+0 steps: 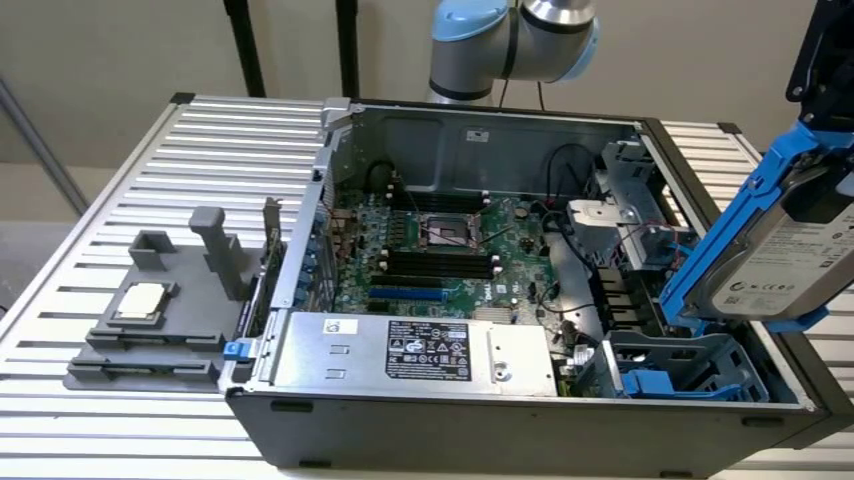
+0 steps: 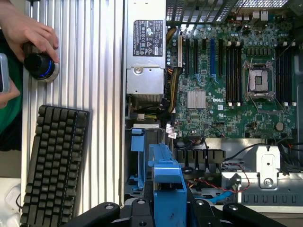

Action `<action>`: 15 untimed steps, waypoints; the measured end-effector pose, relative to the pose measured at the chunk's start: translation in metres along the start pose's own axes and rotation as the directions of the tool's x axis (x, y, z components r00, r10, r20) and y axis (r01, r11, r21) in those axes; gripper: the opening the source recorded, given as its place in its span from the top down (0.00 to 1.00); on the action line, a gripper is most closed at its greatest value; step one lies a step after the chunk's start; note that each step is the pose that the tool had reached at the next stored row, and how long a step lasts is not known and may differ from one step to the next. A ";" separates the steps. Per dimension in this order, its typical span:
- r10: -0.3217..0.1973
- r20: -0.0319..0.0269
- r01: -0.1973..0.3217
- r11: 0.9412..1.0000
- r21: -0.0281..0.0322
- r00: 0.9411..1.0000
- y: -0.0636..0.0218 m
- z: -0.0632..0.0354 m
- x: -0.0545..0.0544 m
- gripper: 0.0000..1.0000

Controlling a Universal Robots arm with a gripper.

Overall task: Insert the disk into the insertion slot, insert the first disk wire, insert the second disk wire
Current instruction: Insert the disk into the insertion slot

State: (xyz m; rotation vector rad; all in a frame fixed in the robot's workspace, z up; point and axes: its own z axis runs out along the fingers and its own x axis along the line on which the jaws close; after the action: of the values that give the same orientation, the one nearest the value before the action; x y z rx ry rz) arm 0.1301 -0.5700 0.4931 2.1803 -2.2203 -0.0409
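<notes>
The disk (image 1: 790,262), a silver-grey drive with a white label in a bright blue carrier (image 1: 742,215), hangs tilted on edge at the exterior view's right, above the open computer case. My gripper (image 1: 817,185) is shut on it from above. In the wrist view the blue carrier (image 2: 165,182) sits between my black fingers (image 2: 138,208). The insertion slot (image 1: 683,366), a grey-blue ribbed cage with blue clips, stands in the case's near right corner, just below the disk's lower end and apart from it. The cage's blue clip (image 2: 136,142) lies beside the carrier. A thin red wire (image 2: 214,182) runs next to the cage.
The silver power supply box (image 1: 416,350) lies along the case's front, with the motherboard (image 1: 441,245) behind it. A bare metal bracket cage (image 1: 625,175) stands at the back right. A grey fixture (image 1: 150,312) sits on the slatted table. A hand (image 2: 28,33) rests on a knob beside a keyboard (image 2: 53,165).
</notes>
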 end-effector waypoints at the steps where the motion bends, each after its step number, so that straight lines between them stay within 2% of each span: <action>1: 0.000 0.000 0.000 1.000 0.000 1.000 0.0000 0.0000 0.000 0.67; 15: 0.000 0.000 0.000 1.000 0.000 1.000 0.0000 0.0000 0.000 0.67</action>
State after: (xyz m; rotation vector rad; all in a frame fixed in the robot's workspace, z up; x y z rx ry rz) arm 0.1301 -0.5700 0.4931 2.1803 -2.2203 -0.0410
